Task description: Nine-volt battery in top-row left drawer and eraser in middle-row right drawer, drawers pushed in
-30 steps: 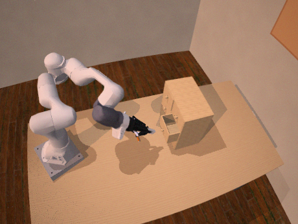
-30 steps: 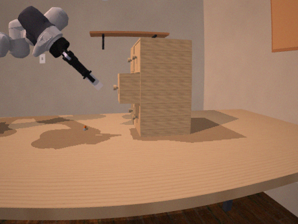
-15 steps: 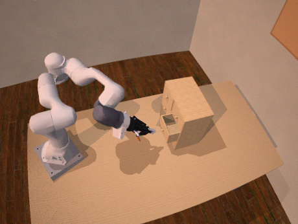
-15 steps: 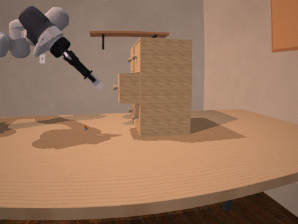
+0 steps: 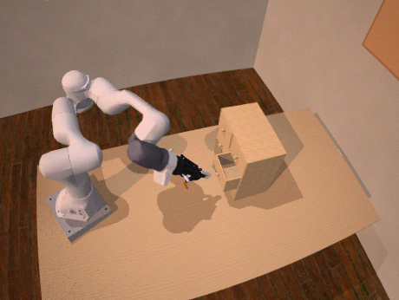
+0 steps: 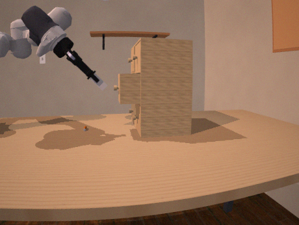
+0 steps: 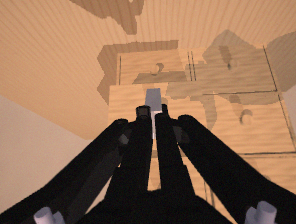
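The small wooden chest (image 5: pixel 247 147) stands upright on the table, its drawer fronts facing the arm. The right drawer of the middle row (image 5: pixel 227 166) is pulled partway out; it also shows in the side view (image 6: pixel 129 88) and the wrist view (image 7: pixel 145 102). My gripper (image 5: pixel 204 174) (image 6: pixel 101 86) is shut with the fingers pressed together, a pale pad at the tip. It hangs in the air just in front of that drawer's knob (image 6: pixel 115 88), a short gap away. I do not see the battery or the eraser clearly.
A small orange thing (image 5: pixel 185 185) lies on the table below the gripper, also in the side view (image 6: pixel 85 128). The chest's other drawers look pushed in. A shelf (image 6: pixel 130 34) hangs on the wall behind the chest.
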{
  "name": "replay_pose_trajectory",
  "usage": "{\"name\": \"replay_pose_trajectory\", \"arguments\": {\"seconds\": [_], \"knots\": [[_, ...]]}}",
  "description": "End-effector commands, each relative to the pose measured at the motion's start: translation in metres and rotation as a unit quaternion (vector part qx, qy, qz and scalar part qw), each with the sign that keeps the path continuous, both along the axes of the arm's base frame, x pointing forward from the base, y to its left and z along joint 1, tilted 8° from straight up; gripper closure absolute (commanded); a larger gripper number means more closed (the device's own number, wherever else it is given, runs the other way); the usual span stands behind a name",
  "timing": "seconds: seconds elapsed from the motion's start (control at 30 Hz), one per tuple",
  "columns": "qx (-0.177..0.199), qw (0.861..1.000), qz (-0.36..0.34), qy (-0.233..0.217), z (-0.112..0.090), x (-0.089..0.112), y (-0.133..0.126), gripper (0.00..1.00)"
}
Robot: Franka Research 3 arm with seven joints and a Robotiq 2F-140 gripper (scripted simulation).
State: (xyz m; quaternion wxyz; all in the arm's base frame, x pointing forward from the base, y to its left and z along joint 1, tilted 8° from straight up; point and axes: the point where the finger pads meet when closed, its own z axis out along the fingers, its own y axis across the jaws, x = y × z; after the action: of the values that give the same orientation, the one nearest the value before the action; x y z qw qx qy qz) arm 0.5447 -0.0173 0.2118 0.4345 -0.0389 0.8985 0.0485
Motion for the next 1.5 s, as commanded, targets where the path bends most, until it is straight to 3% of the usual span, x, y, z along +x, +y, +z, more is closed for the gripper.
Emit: {"name": "replay_pose_trajectory", "arguments": {"seconds": [0.0, 1.47], "knots": [[0.002, 1.0, -0.002, 0.0, 0.0, 0.005, 0.0, 1.0], [0.002, 1.0, -0.002, 0.0, 0.008, 0.069, 0.007, 1.0]]}}
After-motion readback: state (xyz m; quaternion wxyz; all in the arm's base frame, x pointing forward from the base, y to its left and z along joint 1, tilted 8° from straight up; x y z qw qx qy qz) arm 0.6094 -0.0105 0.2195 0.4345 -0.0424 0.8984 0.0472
